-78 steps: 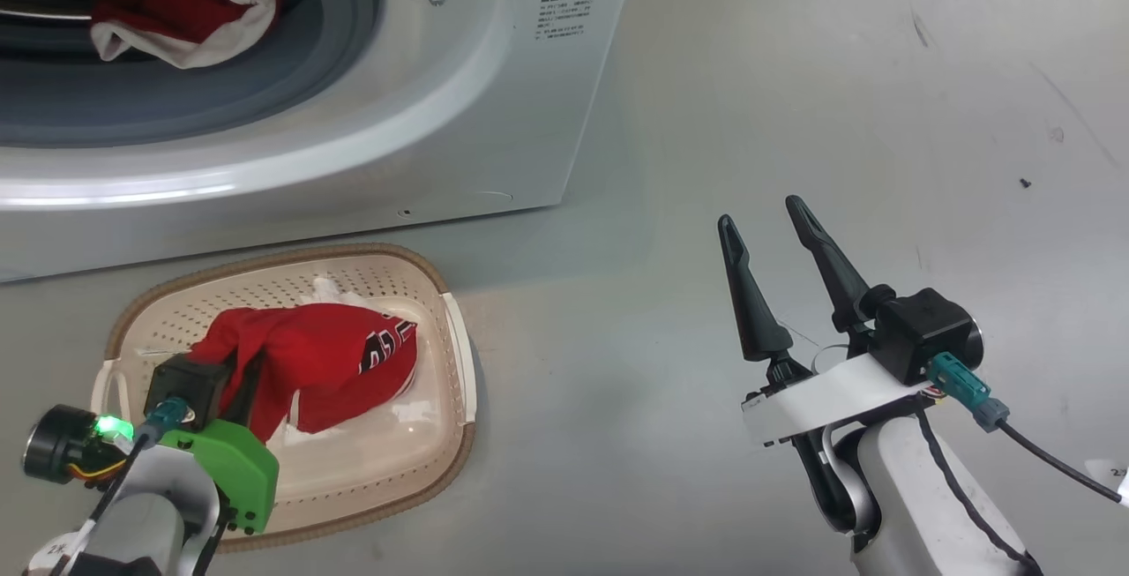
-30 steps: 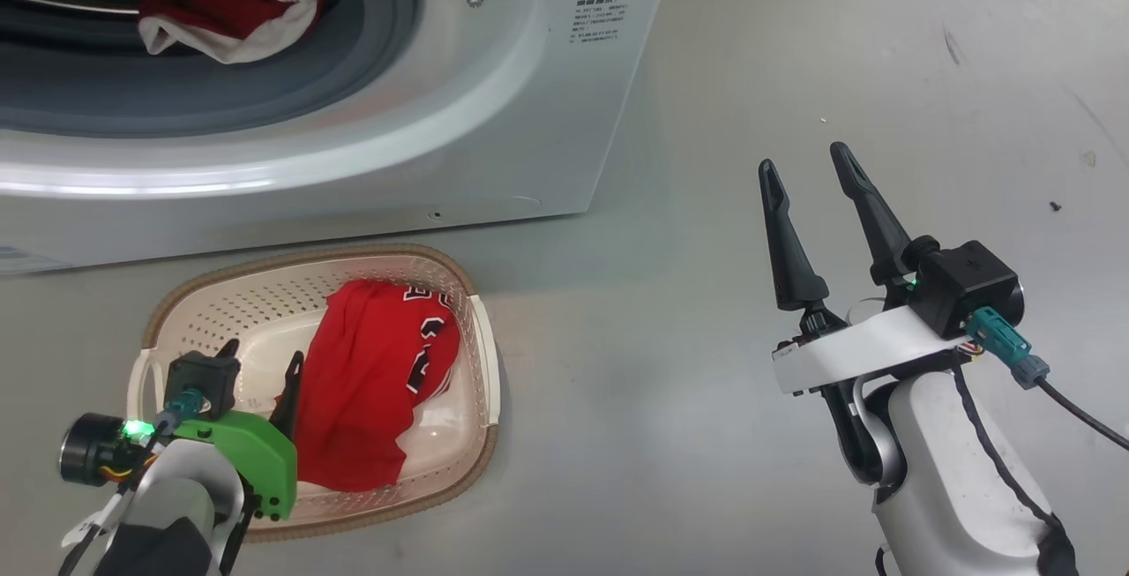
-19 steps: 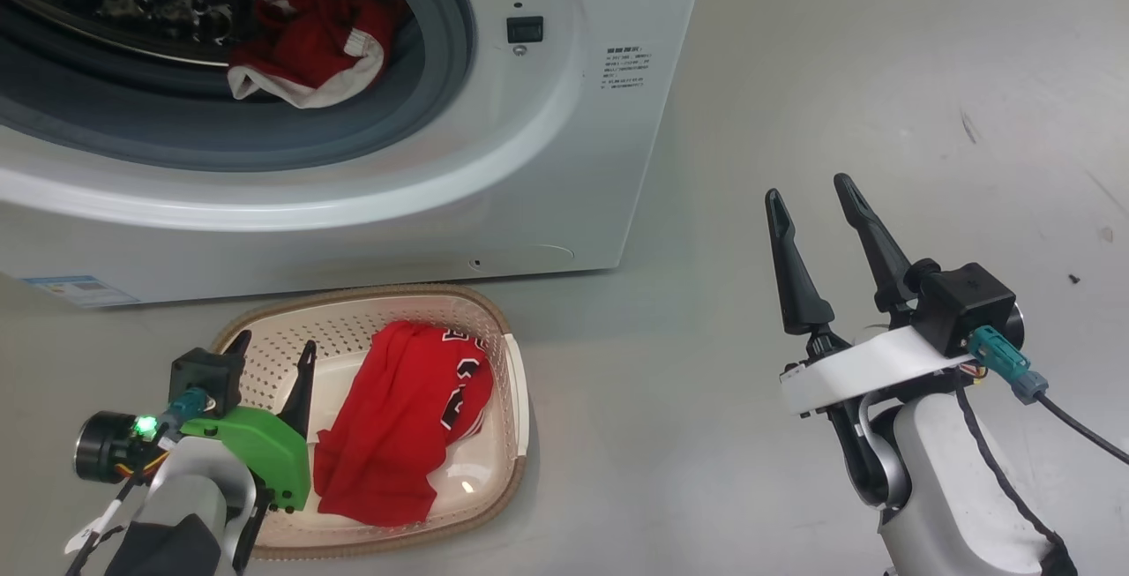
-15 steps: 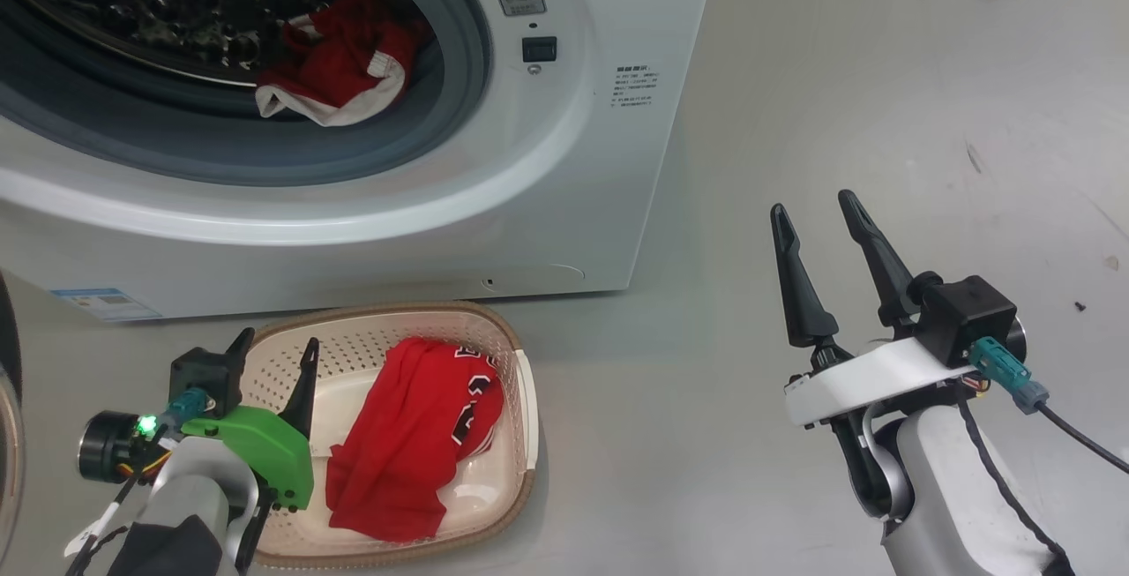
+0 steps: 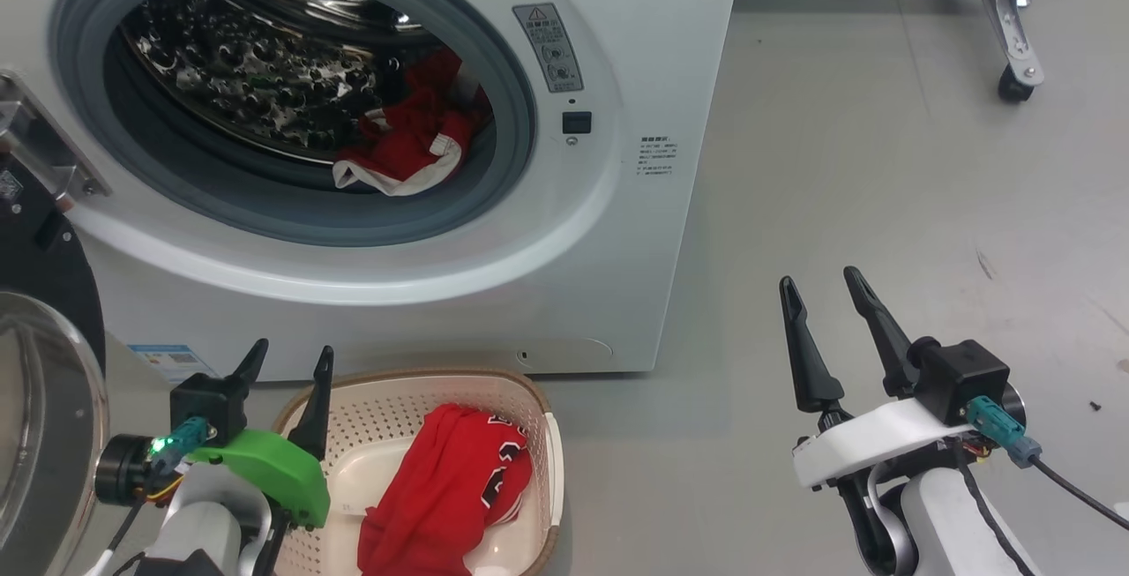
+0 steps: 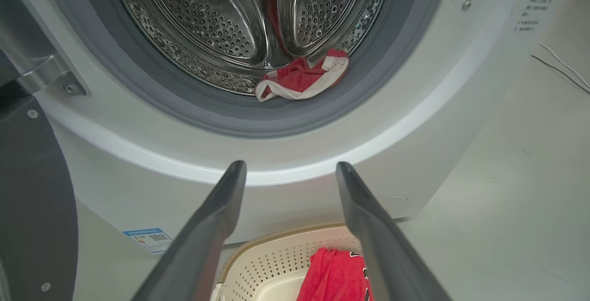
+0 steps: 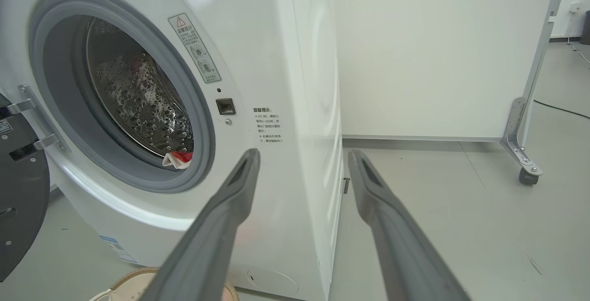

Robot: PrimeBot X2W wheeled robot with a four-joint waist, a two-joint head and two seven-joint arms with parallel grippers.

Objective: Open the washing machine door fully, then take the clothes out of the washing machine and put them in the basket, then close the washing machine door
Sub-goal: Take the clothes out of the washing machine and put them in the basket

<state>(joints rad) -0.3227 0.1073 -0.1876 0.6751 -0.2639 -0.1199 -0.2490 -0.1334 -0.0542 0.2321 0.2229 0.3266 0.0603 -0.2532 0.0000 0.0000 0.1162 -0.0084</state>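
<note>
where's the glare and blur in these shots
Head view: sharp overall, with sparkle glare on the steel drum and a bright band across the washing machine front. Left wrist view: the left pincer is soft, too near the lens, while the clothes in the drum are crisp. Right wrist view: the right pincer is equally soft; the pale wall is evenly lit.

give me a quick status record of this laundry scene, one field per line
door: open, swung to the left
drum: holds a red garment with white trim, near the front
basket: on the floor before the washing machine, holds a red jersey
left pincer: open, empty, by the basket's left end
right pincer: open, empty, over the floor right of the machine
</note>
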